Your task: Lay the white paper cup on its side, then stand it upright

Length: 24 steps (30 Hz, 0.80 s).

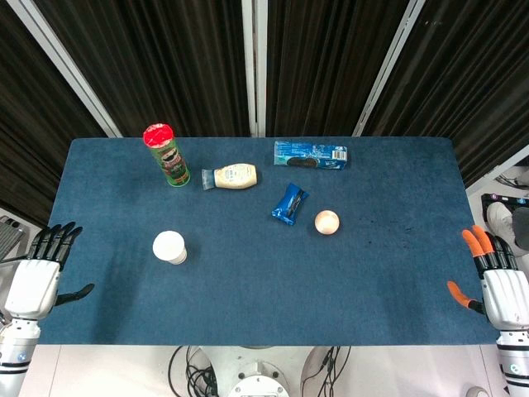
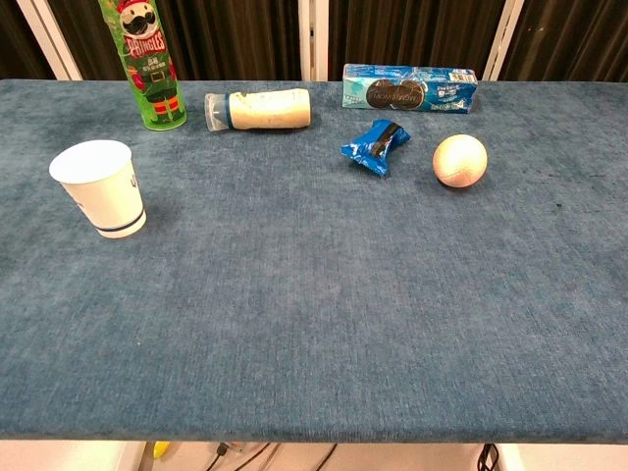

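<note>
Your white paper cup [image 2: 99, 187] stands upright at the table's [image 2: 314, 324] left, well apart from the ball [image 2: 459, 160] on the right.

— Bright, even light from overhead; soft short shadows under the white paper cup [image 2: 100, 186] and the ball [image 2: 460, 160]
— Sharp throughout, no glare; dark only behind the table [image 1: 248, 289]
</note>
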Motion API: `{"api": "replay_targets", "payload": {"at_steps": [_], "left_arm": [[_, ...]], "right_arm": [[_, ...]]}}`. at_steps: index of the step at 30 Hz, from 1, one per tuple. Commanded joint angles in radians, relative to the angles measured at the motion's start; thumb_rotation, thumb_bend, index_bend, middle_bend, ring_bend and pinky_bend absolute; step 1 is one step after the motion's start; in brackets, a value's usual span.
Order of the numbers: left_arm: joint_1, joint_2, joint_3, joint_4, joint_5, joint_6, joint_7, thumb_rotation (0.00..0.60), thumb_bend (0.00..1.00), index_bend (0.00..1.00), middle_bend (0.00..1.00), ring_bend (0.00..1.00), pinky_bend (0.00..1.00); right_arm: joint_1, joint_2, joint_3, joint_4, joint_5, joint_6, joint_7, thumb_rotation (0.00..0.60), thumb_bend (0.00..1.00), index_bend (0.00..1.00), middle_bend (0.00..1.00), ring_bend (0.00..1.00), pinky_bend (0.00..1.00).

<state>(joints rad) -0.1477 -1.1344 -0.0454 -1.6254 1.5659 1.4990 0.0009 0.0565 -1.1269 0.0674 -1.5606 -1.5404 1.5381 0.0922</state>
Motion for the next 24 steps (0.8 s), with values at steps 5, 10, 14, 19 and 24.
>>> {"api": "replay_targets", "payload": {"at_steps": [5,10,14,19,24], "left_arm": [[-0.001,-0.007,0.004,0.005,0.001,-0.005,-0.003,0.6,0.09,0.08,0.03,0.0,0.0],[-0.012,-0.003,0.007,-0.001,0.009,-0.021,0.012,0.6,0.09,0.08,0.03,0.0,0.0],[-0.039,0.015,0.008,-0.035,0.012,-0.069,0.052,0.6,0.09,0.08,0.03,0.0,0.0],[-0.097,0.039,-0.008,-0.099,0.03,-0.132,0.136,0.6,0.09,0.08,0.03,0.0,0.0],[-0.175,0.026,-0.026,-0.137,0.055,-0.219,0.195,0.6,0.09,0.08,0.03,0.0,0.0]], "right_arm": [[0.001,-0.002,-0.001,0.005,0.001,-0.005,0.002,0.6,0.19,0.0,0.0,0.0,0.0],[0.0,0.003,0.001,0.004,-0.001,0.001,0.005,0.6,0.19,0.0,0.0,0.0,0.0],[0.003,0.0,0.0,0.001,-0.001,-0.006,-0.003,0.6,0.19,0.0,0.0,0.0,0.0],[0.004,-0.001,-0.001,-0.004,0.003,-0.011,-0.014,0.6,0.19,0.0,0.0,0.0,0.0],[0.004,-0.005,-0.001,0.011,0.013,-0.018,-0.017,0.6,0.19,0.0,0.0,0.0,0.0]]}}
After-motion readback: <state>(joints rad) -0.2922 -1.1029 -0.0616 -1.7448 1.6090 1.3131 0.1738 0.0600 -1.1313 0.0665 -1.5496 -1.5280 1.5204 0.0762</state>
